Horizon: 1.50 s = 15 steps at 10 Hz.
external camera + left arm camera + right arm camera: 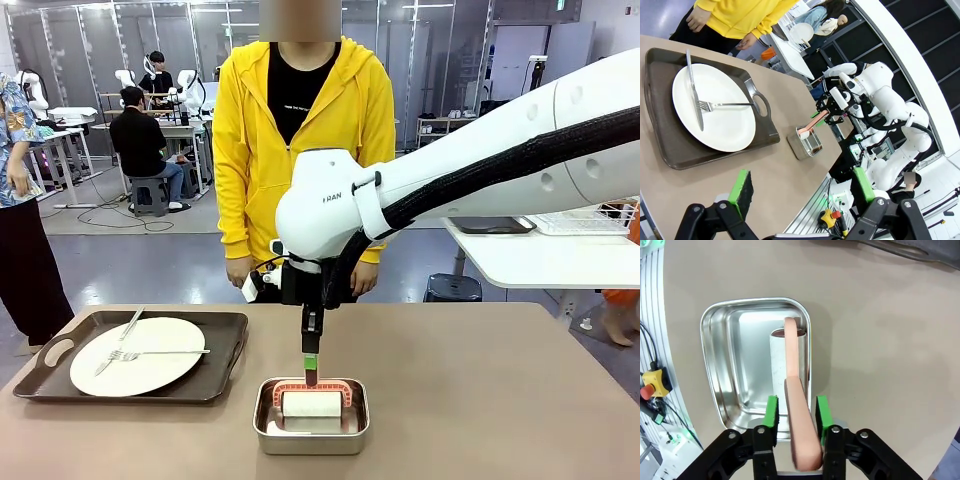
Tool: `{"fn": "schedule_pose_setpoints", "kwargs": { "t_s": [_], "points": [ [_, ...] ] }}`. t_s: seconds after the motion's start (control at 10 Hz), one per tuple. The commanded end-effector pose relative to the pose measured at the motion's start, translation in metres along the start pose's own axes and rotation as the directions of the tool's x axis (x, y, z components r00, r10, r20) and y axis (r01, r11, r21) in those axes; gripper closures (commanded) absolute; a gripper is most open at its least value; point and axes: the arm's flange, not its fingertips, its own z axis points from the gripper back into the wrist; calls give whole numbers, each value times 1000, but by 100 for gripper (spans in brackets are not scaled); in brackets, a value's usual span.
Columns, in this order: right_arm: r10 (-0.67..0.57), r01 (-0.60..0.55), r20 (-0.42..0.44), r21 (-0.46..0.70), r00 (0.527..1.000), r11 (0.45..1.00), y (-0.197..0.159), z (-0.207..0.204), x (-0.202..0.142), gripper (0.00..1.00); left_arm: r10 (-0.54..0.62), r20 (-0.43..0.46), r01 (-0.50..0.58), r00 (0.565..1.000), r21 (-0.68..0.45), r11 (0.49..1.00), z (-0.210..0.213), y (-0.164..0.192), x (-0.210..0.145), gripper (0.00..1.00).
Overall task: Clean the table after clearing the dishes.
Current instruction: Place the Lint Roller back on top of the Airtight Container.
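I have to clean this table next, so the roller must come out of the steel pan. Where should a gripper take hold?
Grip the pink handle, coming straight down from above with the fingers across its narrow width. It arches over the white roll as the highest part, while the roll lies low inside the steel pan walls. The right gripper straddles it this way.

Right arm (480, 170) reaches over the middle, right claw (311, 378) pointing straight down, slightly parted; left claw (801, 182) spread wide

Plate (140, 376) on brown tray (226, 345), left on table (480, 400)
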Motion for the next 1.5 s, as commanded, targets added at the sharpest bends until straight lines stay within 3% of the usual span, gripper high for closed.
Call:
{"fn": "schedule_pose_setpoints", "kwargs": {
  "t_s": [0.0, 0.5, 1.4],
  "points": [
    [6, -5, 18, -48, 1000, 999, 18, 14, -11, 38, -11, 5, 11, 1000, -5, 1000, 3, -2, -1, 0],
    [-8, 9, 39, -32, 999, 999, 27, 29, -8, 2, -11, 5, 11, 1000, -5, 1000, 3, -2, -1, 0],
    [-2, 3, 29, -39, 1000, 999, 18, 31, -3, 0, -11, 5, 11, 1000, -5, 1000, 3, -2, -1, 0]
  ]
}}
